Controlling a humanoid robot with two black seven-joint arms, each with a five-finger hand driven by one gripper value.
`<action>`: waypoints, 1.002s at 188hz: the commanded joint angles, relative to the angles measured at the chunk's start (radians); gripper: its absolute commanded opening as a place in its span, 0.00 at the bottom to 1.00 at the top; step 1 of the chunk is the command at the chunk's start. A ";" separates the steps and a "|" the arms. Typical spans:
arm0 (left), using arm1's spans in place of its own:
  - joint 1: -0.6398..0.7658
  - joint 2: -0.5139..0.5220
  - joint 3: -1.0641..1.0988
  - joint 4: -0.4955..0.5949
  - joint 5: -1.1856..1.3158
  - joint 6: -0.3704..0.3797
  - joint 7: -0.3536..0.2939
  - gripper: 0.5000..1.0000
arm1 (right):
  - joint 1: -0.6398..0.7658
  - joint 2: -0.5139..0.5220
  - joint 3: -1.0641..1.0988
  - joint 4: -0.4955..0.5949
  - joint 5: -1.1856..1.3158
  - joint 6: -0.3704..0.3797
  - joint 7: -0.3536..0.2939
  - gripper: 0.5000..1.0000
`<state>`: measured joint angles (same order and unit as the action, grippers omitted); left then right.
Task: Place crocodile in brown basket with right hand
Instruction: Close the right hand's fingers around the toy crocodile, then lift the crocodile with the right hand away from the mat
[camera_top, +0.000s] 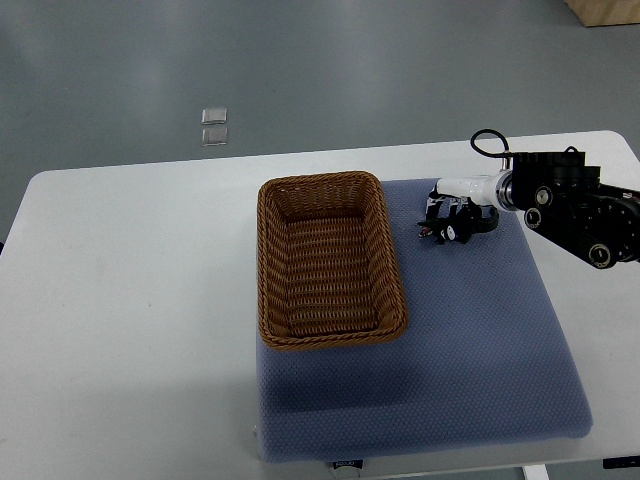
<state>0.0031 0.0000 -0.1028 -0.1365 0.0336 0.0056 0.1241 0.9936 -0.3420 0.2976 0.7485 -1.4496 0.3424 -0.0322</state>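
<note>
The brown wicker basket (330, 258) stands empty on the left part of a blue-grey mat (480, 340). My right arm (575, 205) comes in from the right edge. Its dark hand (453, 220) is low over the mat, a short way right of the basket's far right corner. A dark toy crocodile is in the fingers of that hand. The left arm does not show.
The mat lies on a white table (130, 300). Two small clear squares (214, 126) lie on the grey floor beyond the table's far edge. A black cable loop (487, 143) sticks up behind the right wrist.
</note>
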 joint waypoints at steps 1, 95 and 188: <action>0.000 0.000 0.000 0.000 0.000 -0.001 0.000 1.00 | 0.007 -0.002 0.001 0.002 0.002 0.003 0.000 0.00; 0.000 0.000 0.000 0.000 0.000 0.001 0.000 1.00 | 0.112 -0.086 0.017 0.074 0.011 0.063 0.000 0.00; 0.000 0.000 0.002 0.000 0.000 0.001 0.000 1.00 | 0.270 -0.249 0.017 0.239 0.037 0.151 -0.003 0.00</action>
<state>0.0031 0.0000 -0.1027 -0.1366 0.0337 0.0058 0.1235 1.2366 -0.5612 0.3145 0.9529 -1.4129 0.4707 -0.0333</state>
